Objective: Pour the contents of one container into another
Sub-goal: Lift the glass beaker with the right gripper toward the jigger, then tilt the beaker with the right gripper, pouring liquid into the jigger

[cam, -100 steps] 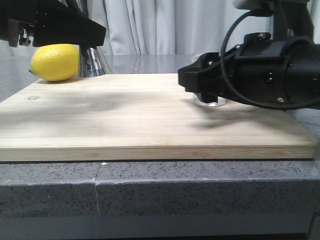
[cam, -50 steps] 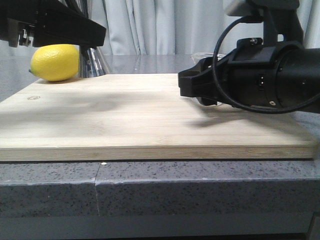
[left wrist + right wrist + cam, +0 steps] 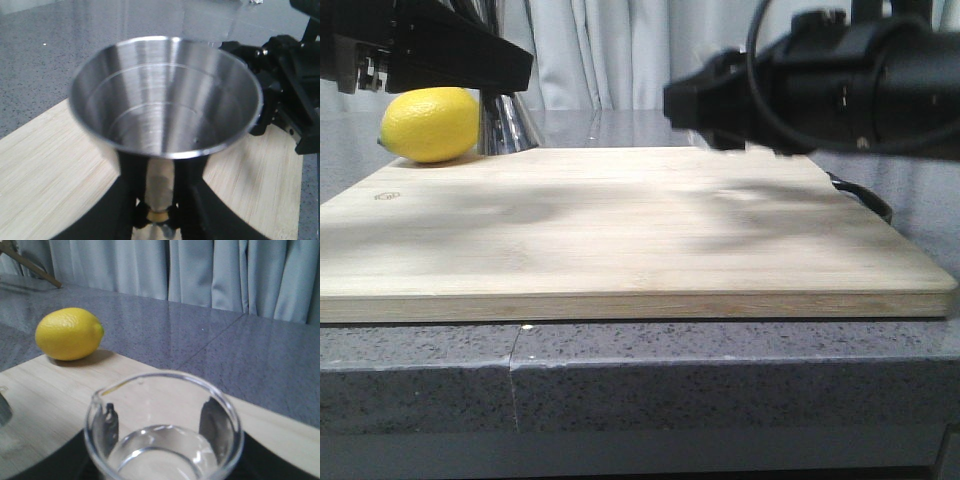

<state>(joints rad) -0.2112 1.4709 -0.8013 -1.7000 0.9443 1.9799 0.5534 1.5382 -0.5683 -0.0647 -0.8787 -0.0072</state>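
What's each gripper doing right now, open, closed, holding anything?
Left gripper: closed on the steel jigger, fingers clamped at its narrow waist.
Right gripper: closed on the glass beaker, lifted off the cutting board.

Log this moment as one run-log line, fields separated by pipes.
phase: pre-pour | left gripper: shut on jigger, empty | right gripper: shut on beaker, upright, above board | lemon: untouched

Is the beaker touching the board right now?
Apart. Front view: the right gripper is raised, and bare board shows beneath it. Right wrist view shows the beaker held in it.
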